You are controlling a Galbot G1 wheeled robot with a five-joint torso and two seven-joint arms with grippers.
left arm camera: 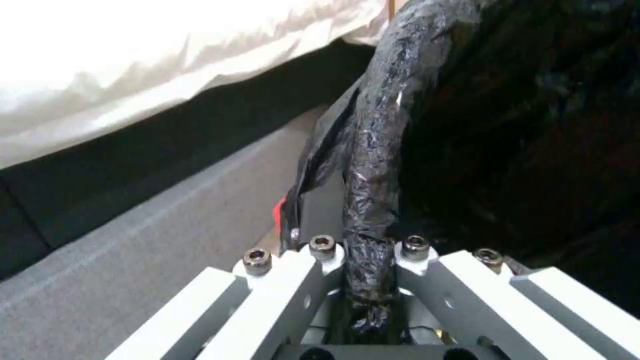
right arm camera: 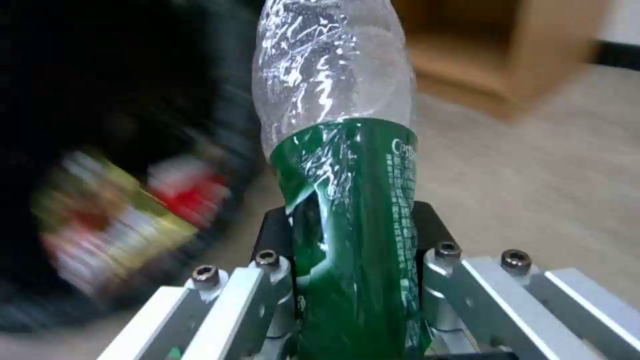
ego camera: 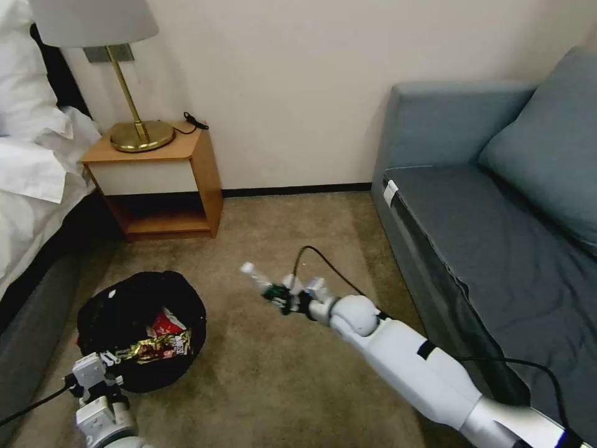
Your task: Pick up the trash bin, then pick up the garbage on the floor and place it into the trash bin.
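Currently right hand (ego camera: 281, 297) clenched on bottle (ego camera: 261, 282), neck pointing toward trash bin (ego camera: 99, 311), which lies to its left over the carpet, rim pinched by left hand (ego camera: 102, 367).

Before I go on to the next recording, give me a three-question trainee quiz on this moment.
1. True or false: the bottle is already inside the bin.
2. What is the left gripper shut on?
A. the bin's rim
B. the lamp
C. the sofa
3. Fill in: the bin holds a red packet and a gold ____.

Key
1. False: the right gripper holds it in the air, to the right of the bin.
2. A: its fingers pinch the bag-covered rim.
3. wrapper
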